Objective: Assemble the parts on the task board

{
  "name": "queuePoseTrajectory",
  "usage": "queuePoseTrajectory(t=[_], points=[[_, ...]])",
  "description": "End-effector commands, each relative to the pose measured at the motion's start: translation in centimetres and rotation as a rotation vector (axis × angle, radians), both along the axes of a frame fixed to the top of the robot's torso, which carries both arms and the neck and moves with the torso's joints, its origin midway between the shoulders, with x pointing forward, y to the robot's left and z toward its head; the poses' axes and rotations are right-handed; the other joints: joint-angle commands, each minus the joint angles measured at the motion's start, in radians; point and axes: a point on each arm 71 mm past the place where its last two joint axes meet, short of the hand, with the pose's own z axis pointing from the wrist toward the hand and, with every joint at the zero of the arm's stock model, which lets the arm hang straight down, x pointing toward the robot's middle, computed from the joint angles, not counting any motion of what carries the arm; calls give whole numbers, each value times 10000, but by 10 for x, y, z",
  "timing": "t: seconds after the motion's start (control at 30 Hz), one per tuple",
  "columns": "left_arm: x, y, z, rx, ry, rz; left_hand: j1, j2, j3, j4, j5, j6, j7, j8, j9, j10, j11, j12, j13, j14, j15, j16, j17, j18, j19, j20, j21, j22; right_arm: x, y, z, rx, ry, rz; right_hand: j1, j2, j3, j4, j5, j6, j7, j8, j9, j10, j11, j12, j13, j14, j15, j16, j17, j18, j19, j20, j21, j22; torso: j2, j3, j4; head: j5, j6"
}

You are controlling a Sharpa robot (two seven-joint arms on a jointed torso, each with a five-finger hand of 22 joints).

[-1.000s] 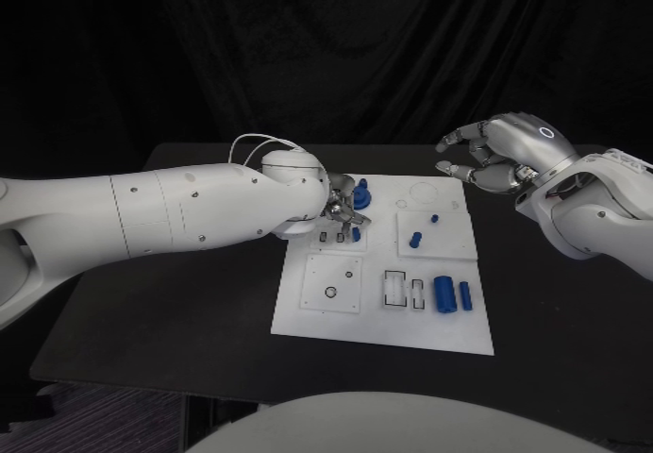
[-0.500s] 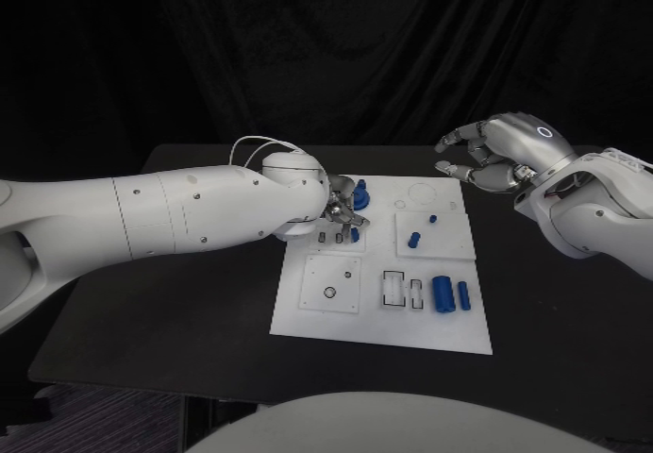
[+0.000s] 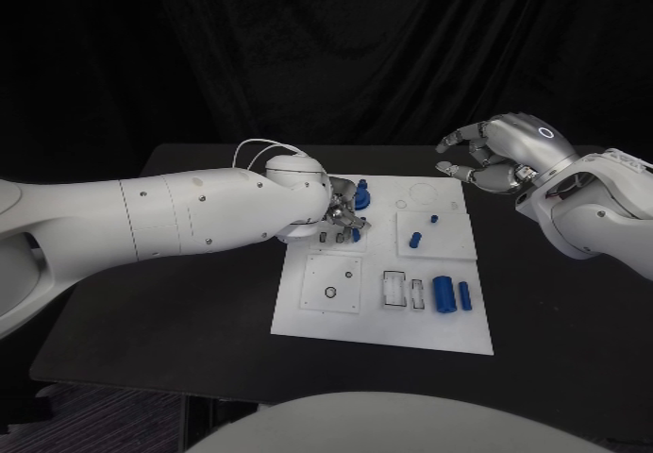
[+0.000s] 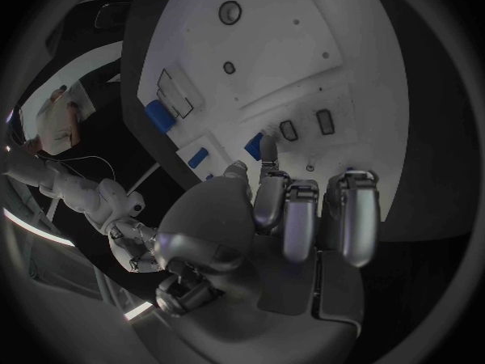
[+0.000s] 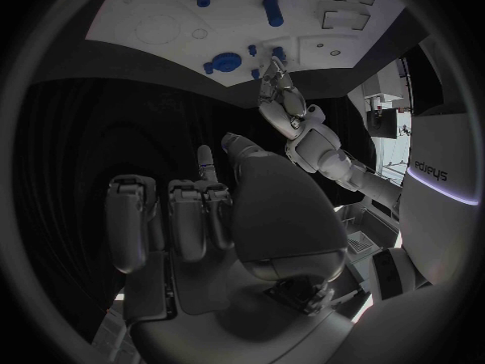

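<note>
Left hand is reaching over the far left part of the white task board on the black worktop; its fingers are curling around a small blue part, apparently pinching it. Right hand is hovering beyond the board's far right corner, fingers half curled, holding nothing. Other blue parts are lying nearer than both hands' fingers.

Left hand fingers curled downward; right hand raised, curled, empty.

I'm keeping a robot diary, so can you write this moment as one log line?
left hand: fingers on blue part, grip unclear | right hand: curled, holds nothing, off the board
</note>
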Motion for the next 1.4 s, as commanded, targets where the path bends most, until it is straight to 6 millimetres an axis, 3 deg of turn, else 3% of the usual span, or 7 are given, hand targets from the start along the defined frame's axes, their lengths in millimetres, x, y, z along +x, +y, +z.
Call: queuePoseTrajectory(t=[0.03, 0.97, 1.17, 1.4], points=[[-2, -4, -2, -24, 137, -244, 70, -15, 76, 3, 15, 78, -15, -73, -12, 1560, -520, 1765, 4011, 1033, -77, 26, 2632, -15, -16, -35, -47, 572, 0, 0, -1, -33, 50, -18, 39, 44, 48, 10, 35, 73, -19, 53, -9, 1043, 90, 27, 2630, 1074, 66, 29, 2634, 94, 741, 96, 4, 2400, 6, 7, -3, -59, -1], [-4, -4, -10, 17, 339, -290, 139, -147, 216, -11, -12, 127, -6, -259, 1, 1560, -515, 1765, 4011, 1033, -76, 26, 2632, -14, -18, -36, -70, 572, 0, -1, -2, -67, 96, -43, 35, 44, 53, 8, 54, 92, -15, 50, -27, 1043, 103, 27, 2630, 1074, 77, 29, 2634, 101, 728, 105, -24, 2390, -7, 14, 11, -68, -1], [-4, -4, -11, 18, 358, -309, 225, -198, 350, -38, 90, 163, -19, -359, 19, 1560, -523, 1765, 4011, 1033, -81, 26, 2632, -12, -18, -39, -83, 572, 1, -1, -2, -77, 119, -59, 43, 43, 60, -1, 62, 100, -14, 47, -38, 1043, 111, 27, 2630, 1074, 84, 29, 2634, 104, 724, 111, -33, 2387, -10, 17, 8, -48, -1], [-4, -3, -11, -1, 356, -307, 502, -401, 934, -80, 483, 239, -37, -625, 98, 1560, -543, 1765, 4011, 1033, -101, 26, 2632, -12, -5, -61, -108, 593, 1, -1, -2, -86, 139, -76, 76, 41, 80, -33, 91, 113, -11, 41, -56, 1043, 118, 27, 2630, 1074, 93, 29, 2634, 104, 725, 120, -32, 2387, 2, 22, -5, -34, -1]])
